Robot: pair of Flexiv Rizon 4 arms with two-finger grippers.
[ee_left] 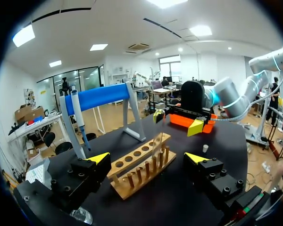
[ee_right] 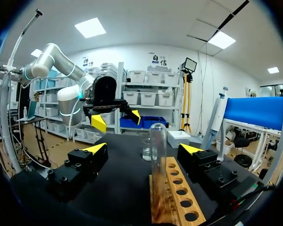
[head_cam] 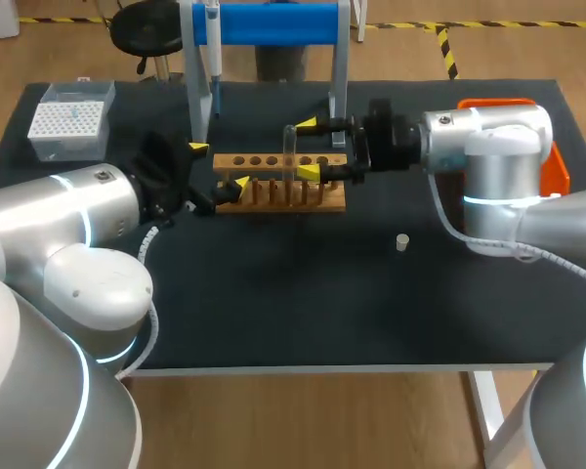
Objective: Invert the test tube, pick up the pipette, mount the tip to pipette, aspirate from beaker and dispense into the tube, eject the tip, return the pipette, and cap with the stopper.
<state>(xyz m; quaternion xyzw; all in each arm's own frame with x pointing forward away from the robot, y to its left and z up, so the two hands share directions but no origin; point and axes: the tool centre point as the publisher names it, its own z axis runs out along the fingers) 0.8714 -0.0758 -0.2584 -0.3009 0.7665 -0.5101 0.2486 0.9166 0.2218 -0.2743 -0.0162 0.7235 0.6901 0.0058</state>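
The blue stand (head_cam: 273,21) holds the pipette (head_cam: 213,44), unused. At the wooden rack (head_cam: 273,200), the left gripper (head_cam: 220,166) and right gripper (head_cam: 308,149) both gape. The test tube (head_cam: 290,151) stands racked, round end up, ungripped. The stopper (head_cam: 401,242) lies loose. Hardly begun, I'd judge.

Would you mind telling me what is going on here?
Both arms are at the rack. The right hand is open on either side of the tube, not gripping it; the tube stands rounded end up in the rack. The left hand is open around the rack's other end. The pipette hangs on its stand; the stopper lies on the table.
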